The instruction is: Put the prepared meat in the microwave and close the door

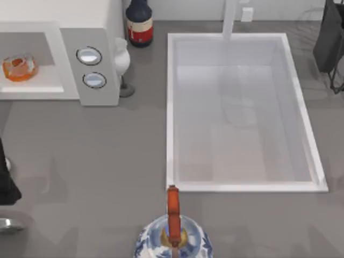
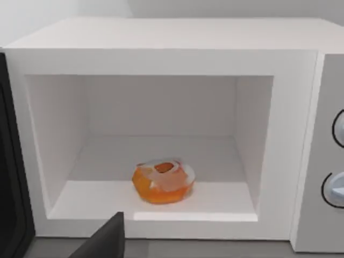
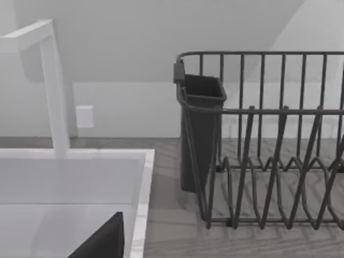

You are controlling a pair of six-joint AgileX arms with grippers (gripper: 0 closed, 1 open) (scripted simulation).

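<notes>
While the door (image 2: 11, 161) stands open as a dark panel at the left edge of the left wrist view, the prepared meat (image 1: 19, 67) sits inside the microwave (image 1: 80, 21), upper left of the top view. In the left wrist view the pack (image 2: 163, 180) lies on the cavity floor, near the front lip and about mid-width, clear of both side walls. Control panel is right of the cavity, with two round dials (image 1: 89, 55) stacked one above the other.

Left gripper (image 2: 105, 242): a dark wedge at the bottom of the left wrist view, in front of the microwave opening and not touching the pack. Open or closed: can't tell.

Right gripper (image 3: 102, 242): a dark wedge at the bottom of the right wrist view, over the sink's (image 3: 142, 204) rim, facing the faucet (image 3: 54, 86) and dish rack (image 3: 269, 161). State: can't tell either.

Other items in the top view:
- The kettle (image 1: 173, 236) is at bottom centre, just below the sink.
- A dark bottle (image 1: 139, 21) is at top, right of the microwave.
- A white glass (image 1: 122, 59) is beside the control panel.
</notes>
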